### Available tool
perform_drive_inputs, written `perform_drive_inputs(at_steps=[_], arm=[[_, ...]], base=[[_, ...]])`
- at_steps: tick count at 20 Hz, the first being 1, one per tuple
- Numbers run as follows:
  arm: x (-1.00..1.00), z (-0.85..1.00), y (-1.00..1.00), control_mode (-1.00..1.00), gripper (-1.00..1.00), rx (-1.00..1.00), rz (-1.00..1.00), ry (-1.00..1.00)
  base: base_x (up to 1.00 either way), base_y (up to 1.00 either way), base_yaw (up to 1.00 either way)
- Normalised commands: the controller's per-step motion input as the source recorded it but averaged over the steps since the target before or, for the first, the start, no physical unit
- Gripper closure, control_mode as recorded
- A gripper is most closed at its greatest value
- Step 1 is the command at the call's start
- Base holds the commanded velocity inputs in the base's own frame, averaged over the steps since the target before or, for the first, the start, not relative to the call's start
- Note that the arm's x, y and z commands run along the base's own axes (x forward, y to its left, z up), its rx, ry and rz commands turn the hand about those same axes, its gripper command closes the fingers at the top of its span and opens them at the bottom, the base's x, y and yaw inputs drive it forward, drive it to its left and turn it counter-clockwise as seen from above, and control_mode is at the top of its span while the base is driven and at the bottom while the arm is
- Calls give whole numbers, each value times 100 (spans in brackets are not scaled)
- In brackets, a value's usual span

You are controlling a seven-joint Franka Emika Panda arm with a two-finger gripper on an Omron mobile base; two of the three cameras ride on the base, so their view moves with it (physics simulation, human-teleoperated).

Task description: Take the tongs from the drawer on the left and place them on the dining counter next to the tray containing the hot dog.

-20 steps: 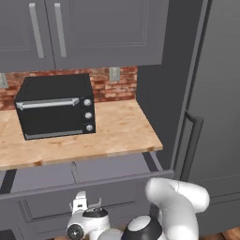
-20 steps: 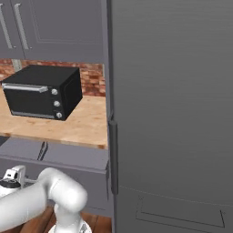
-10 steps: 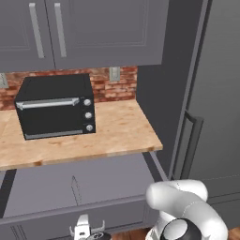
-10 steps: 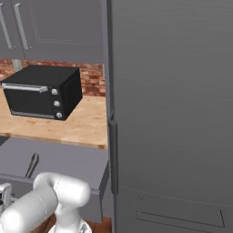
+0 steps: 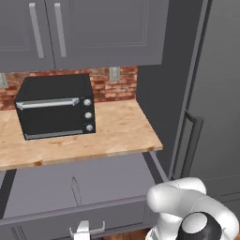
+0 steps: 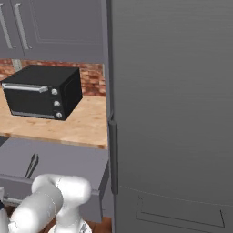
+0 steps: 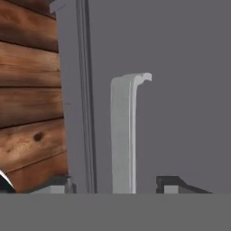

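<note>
The wide shallow grey drawer (image 5: 75,187) stood pulled out, its small silver bow handle (image 7: 124,135) lying between the parted jaws of the two-finger gripper (image 7: 117,185), which gripped nothing. The slim grey metal tongs (image 6: 32,164) lay on the drawer floor, beyond the handle and well clear of the jaws. Judged: opening done; grasping the tongs, carrying them and placing them by the tray all remained.

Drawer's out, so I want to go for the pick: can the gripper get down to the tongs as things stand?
Probably yes. The drawer stands pulled out, and the tongs lie bare on its floor with nothing over them. The gripper sits low at the drawer's handle, jaws apart, so it must first rise over the front panel.
</note>
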Motion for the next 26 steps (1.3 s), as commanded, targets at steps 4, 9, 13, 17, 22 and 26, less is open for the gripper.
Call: perform_drive_inputs(at_steps=[4, 9, 13, 17, 22, 26], arm=[[-92, 85, 0, -100, -100, 0, -10, 0], [-8, 100, 0, -100, -100, 1, -28, 0], [0, 100, 0, -100, -100, 10, -44, 3], [0, 100, 0, -100, -100, 19, -55, 15], [0, 100, 0, -100, -100, 24, -57, 19], [29, 100, 9, -100, -100, 22, -46, 14]], base=[[0, 0, 0], [0, 0, 0], [0, 0, 0], [0, 0, 0], [0, 0, 0], [0, 0, 0]])
